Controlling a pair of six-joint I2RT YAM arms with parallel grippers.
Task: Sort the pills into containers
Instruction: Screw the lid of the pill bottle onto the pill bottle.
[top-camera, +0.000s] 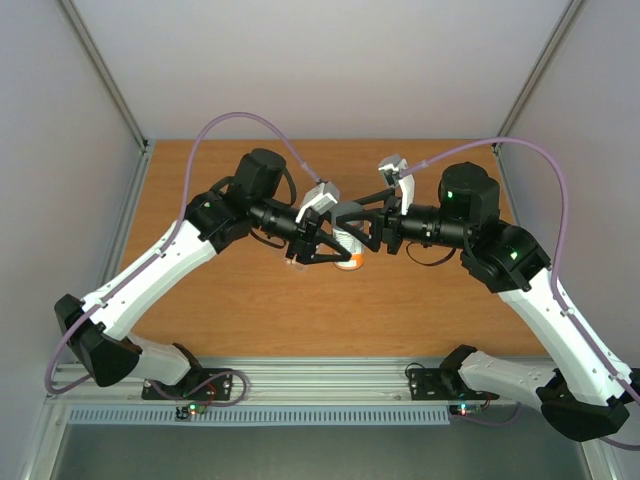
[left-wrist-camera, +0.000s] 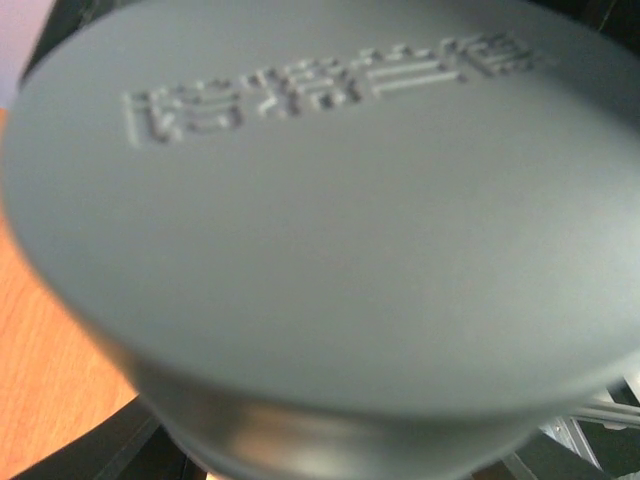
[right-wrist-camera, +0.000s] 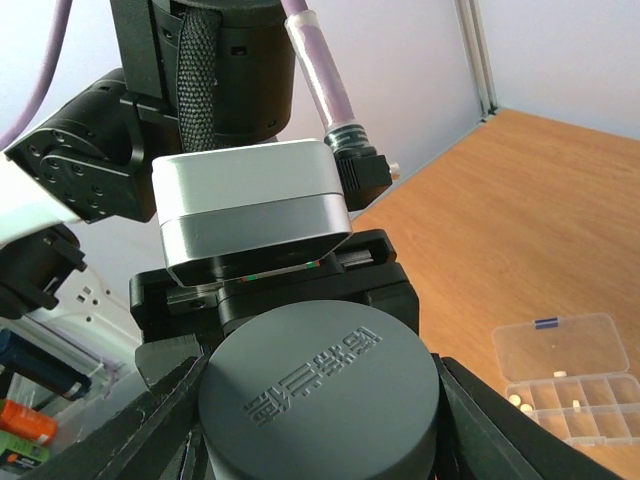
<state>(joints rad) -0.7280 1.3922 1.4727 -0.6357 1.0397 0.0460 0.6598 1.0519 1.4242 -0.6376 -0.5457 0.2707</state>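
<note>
Currently, clear pill box (right-wrist-camera: 570, 375) flat on wooden worktop (right-wrist-camera: 520, 220), lid open, pale pills (right-wrist-camera: 516, 400) as specks in its cells, right pincer (right-wrist-camera: 318, 430) clamped on grey cap (left-wrist-camera: 320, 240), left pincer (top-camera: 330, 258) gripping white-orange bottle (top-camera: 349, 262).

The right pincer (right-wrist-camera: 320, 392) grips a grey cap (right-wrist-camera: 316, 410); beyond lies the open pill box (right-wrist-camera: 565, 348).

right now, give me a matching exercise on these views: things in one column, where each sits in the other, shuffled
1. round grey embossed bottle cap
2. flat clear plastic pill box
3. silver box-shaped camera housing

A. on the wooden table, lid open
B. mounted on the left arm
C. between the fingers of the right pincer

Pairs: 1-C, 2-A, 3-B
</note>
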